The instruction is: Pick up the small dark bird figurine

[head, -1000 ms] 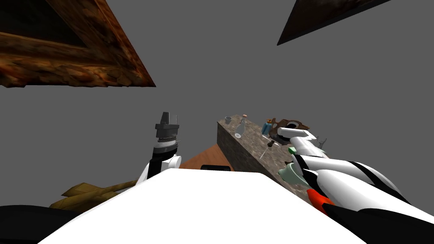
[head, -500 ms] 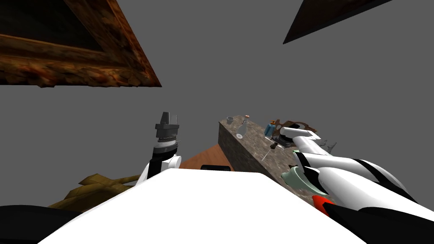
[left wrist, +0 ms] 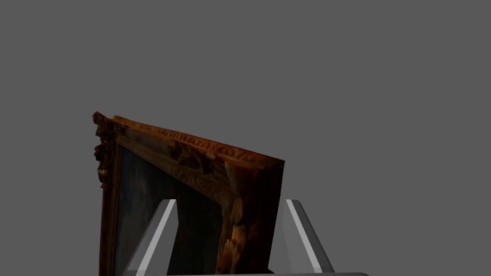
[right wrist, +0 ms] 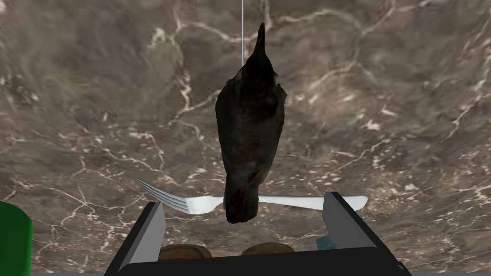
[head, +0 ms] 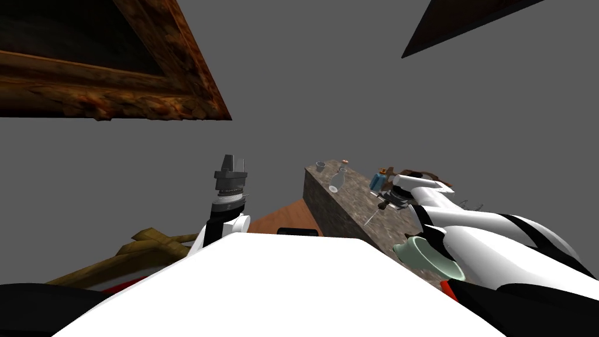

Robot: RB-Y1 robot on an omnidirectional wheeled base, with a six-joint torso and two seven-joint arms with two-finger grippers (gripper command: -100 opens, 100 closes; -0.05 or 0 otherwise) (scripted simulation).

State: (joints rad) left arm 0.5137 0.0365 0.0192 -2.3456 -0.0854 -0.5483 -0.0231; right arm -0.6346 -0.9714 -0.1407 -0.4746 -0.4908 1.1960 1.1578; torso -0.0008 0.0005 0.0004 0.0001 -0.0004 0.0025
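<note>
The small dark bird figurine [right wrist: 249, 129] stands on the brown marble counter [right wrist: 96, 96], seen from above with its beak pointing away from the hand. My right gripper [right wrist: 243, 200] hangs over it, open, and the bird's tail end lies between the fingers without touching either one. In the head view the right gripper [head: 389, 196] is over the counter [head: 345, 210] at the right. My left gripper [head: 234, 167] is raised at centre left, and in its wrist view it is open and empty [left wrist: 230, 225].
A white fork [right wrist: 192, 201] lies on the counter under the bird's tail, with a green object [right wrist: 14, 239] beside it. The counter also bears a glass bottle [head: 334, 181], a small cup [head: 320, 167], a blue item [head: 377, 181] and a pale green bowl [head: 427, 257].
My head view has swung a little, sliding the room rightward. My right arm has shifted a little to the right in the view. The left arm has not moved.
</note>
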